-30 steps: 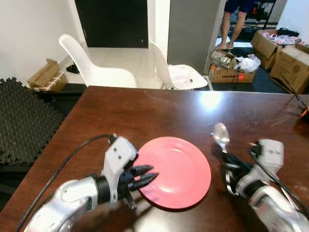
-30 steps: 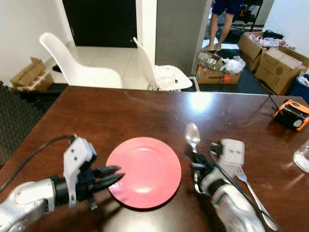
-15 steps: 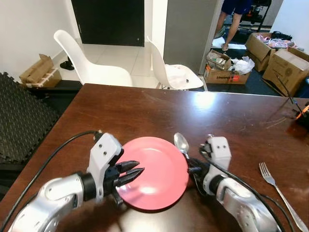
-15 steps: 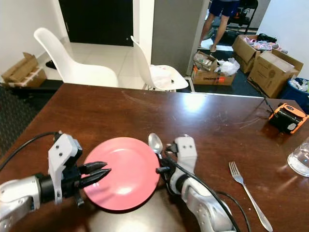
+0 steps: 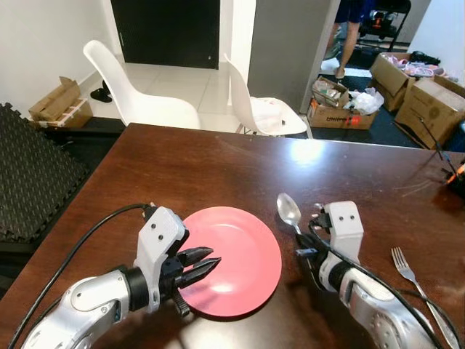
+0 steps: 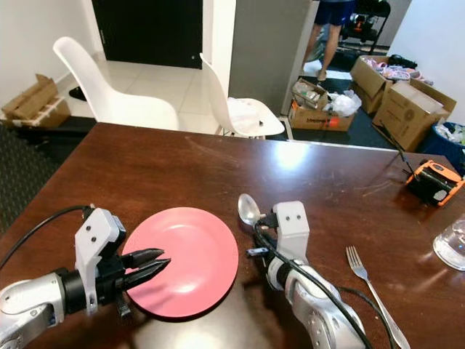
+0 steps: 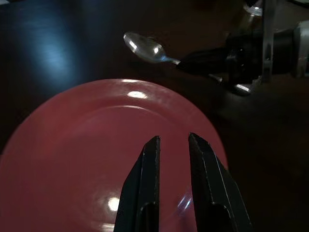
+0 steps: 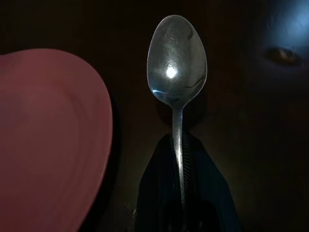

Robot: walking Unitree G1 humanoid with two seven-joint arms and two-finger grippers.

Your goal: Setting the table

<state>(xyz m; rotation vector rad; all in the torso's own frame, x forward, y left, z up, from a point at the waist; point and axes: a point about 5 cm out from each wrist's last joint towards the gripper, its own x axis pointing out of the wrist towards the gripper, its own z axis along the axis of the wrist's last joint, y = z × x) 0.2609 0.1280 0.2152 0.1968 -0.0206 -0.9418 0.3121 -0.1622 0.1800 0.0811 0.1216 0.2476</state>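
Observation:
A pink plate (image 5: 236,254) lies on the dark wooden table (image 5: 218,167) in front of me. My left gripper (image 5: 213,259) hovers over the plate's near left rim, its fingers (image 7: 150,159) a narrow gap apart with nothing between them. Just right of the plate, my right gripper (image 5: 301,246) is shut on the handle of a metal spoon (image 5: 288,211). The spoon's bowl (image 8: 177,58) points away from me, close beside the plate's rim (image 8: 104,125). A fork (image 6: 365,278) lies on the table further right.
A glass (image 6: 450,243) and an orange device (image 6: 434,182) sit near the table's right edge. Two white chairs (image 5: 138,87) (image 5: 261,109) stand beyond the far edge. Cardboard boxes (image 5: 429,91) and a person's legs (image 6: 330,36) are in the background.
The camera has shifted. The spoon in my right gripper was over the plate's right rim half a second ago and is now slightly right of it. My left gripper stays at the plate.

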